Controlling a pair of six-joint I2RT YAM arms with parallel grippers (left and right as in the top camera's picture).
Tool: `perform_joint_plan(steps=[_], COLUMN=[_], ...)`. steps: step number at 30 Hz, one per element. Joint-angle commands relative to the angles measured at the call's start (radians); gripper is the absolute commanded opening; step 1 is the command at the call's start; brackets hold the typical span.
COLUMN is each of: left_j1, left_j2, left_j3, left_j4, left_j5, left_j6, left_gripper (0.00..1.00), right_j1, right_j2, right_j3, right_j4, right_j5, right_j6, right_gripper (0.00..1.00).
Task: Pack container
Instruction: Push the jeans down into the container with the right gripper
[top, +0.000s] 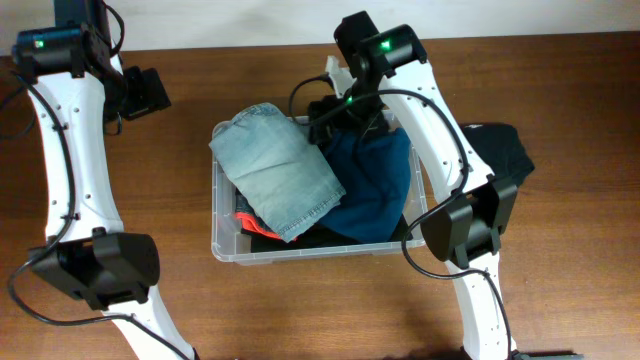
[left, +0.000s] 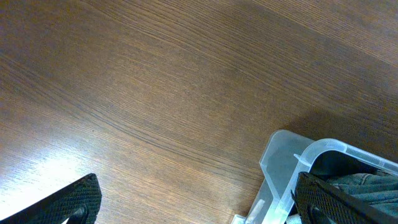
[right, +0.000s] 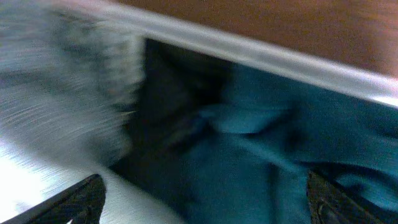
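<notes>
Centrally, the container (top: 300, 252) sits on the table (top: 560, 300) between the two arm bases. A pale denim garment (top: 275, 170) covers its left half, and a red item (top: 255, 225) shows beneath it. A teal garment (top: 375, 190) fills the right half. The right gripper (right: 208, 199) hovers above the teal garment near the far rim, fingers spread wide, holding nothing. The left gripper (left: 202, 202), equally wide and empty, hangs over bare table beside the container's far left corner.
</notes>
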Motion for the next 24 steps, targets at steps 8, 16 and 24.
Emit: perform_joint_plan(steps=[8, 16, 24], left_j1=[0.005, 0.005, 0.005], left_j2=[-0.008, -0.008, -0.008], left_j3=[-0.003, -0.003, -0.003], left_j4=[-0.001, -0.001, -0.001], left_j5=[0.007, 0.007, 0.007], left_j6=[-0.010, -0.010, -0.010], left_gripper=[0.99, 1.00, 0.99], right_j1=[0.040, 0.122, 0.225], right_j2=[-0.121, -0.212, -0.184], right_j3=[0.074, 0.177, 0.143], right_j4=[-0.003, -0.002, 0.024], right_j5=[0.199, 0.192, 0.196], right_j6=[0.051, 0.042, -0.006], right_gripper=[0.92, 0.53, 0.08])
